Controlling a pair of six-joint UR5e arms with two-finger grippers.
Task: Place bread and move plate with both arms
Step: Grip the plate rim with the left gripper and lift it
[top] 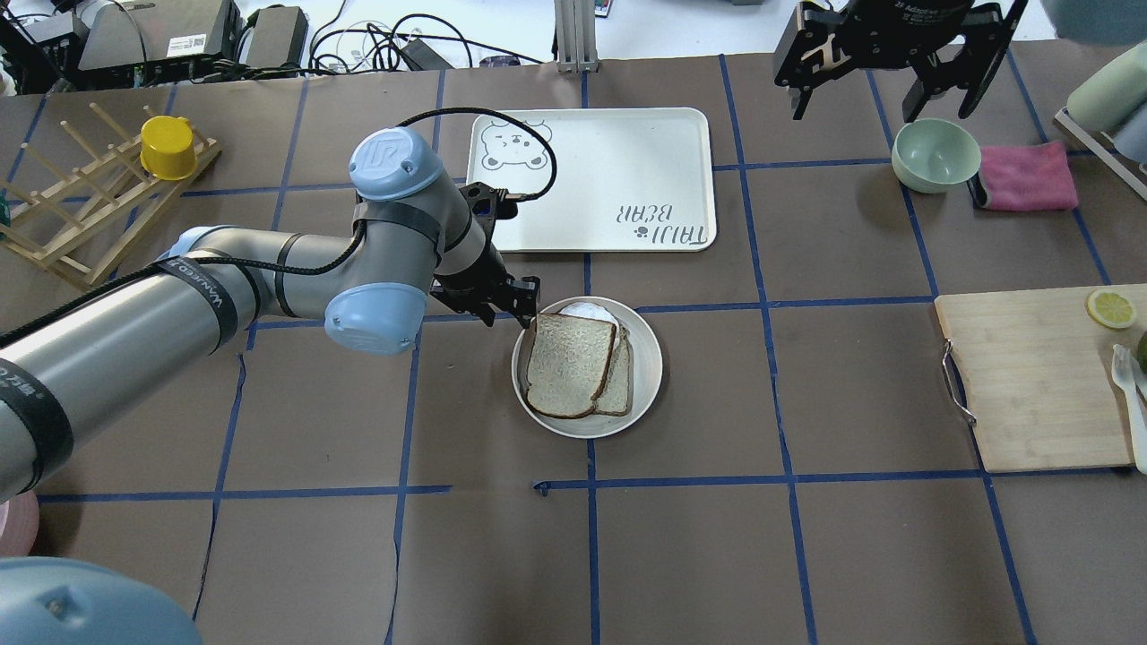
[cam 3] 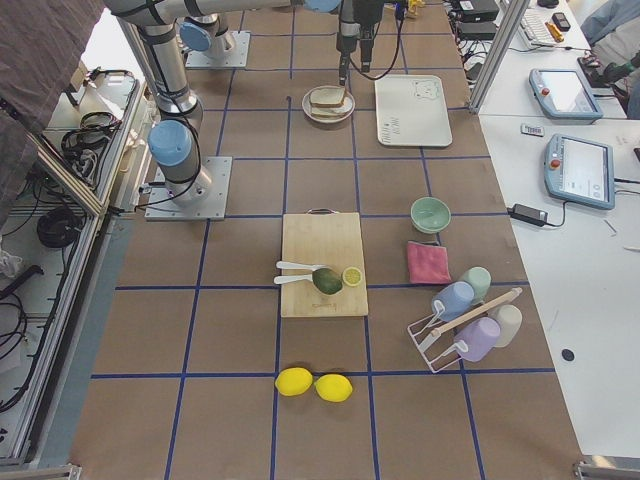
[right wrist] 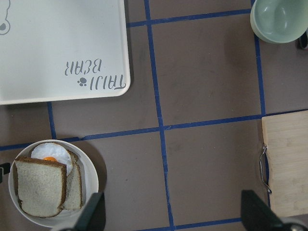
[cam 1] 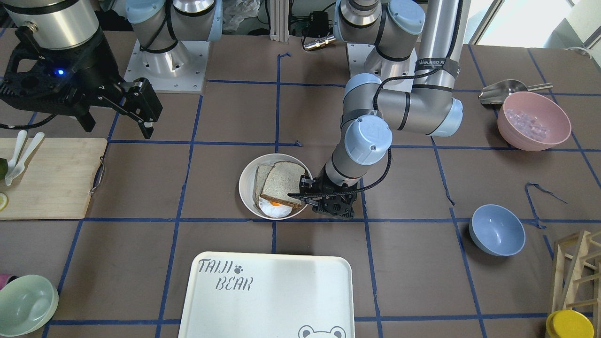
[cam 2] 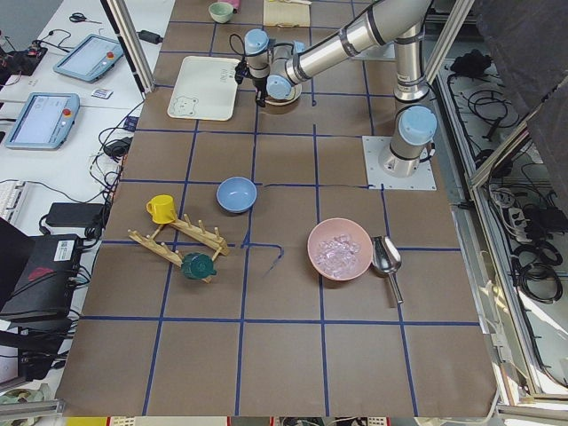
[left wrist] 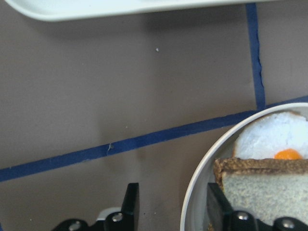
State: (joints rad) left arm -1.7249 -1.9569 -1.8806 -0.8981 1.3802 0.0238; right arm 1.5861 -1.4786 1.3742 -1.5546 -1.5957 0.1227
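At plate [top: 647,374] rim: left claw [top: 527,312] astride (jaws apart) | tray [top: 609,170] near

Brown-crusted bread [top: 570,363] lies flat over another slice [top: 620,387] and a fried egg [top: 587,311] in the round cream plate [top: 648,372] on the tabletop [top: 806,403], left claw [top: 527,311] spread astride its rim

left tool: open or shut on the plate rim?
Open. In the wrist view, the left tool straddles the plate rim, one finger outside and clear, one inside by the bread.

Brown table [top: 896,555] with a blue tape grid [top: 789,481]
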